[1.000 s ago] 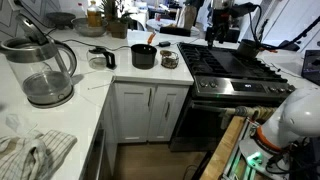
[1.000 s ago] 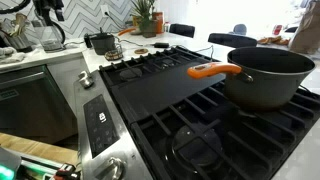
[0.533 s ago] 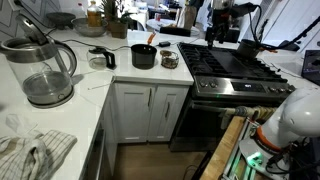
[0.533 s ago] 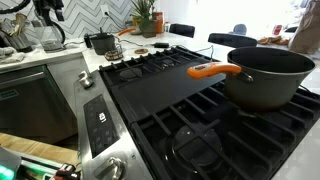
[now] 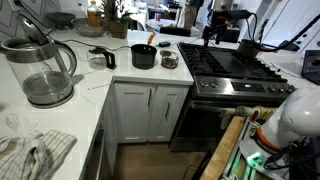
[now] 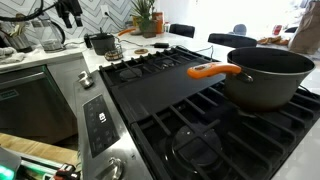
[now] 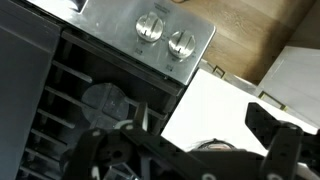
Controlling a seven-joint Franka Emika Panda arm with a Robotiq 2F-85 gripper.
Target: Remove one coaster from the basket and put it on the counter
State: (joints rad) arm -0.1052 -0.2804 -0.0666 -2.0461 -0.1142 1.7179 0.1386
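**Hand drifts over the stove, still empty**

My gripper (image 5: 210, 36) has dropped a little and slid sideways in the last second. It now hangs above the back of the stove (image 5: 235, 65), and in an exterior view (image 6: 68, 13) it shows further along the top edge than before. The jaws have stayed spread as wide as they go, with nothing between them. The wrist view looks straight down on stove knobs and grates.

I read that as the start of my approach and no more. The basket (image 5: 169, 60) sits untouched on the counter (image 5: 125, 76), near the stove's edge and well apart from my hand. The coaster (image 5: 169, 57) I need is still inside it, too small to make out singly.

A black pot (image 5: 143, 57) stands just beside the basket with its orange handle sticking out, so I judge I'll have to come down on the stove side. The kettle (image 5: 45, 70) and cloth (image 5: 35, 150) lie well clear.
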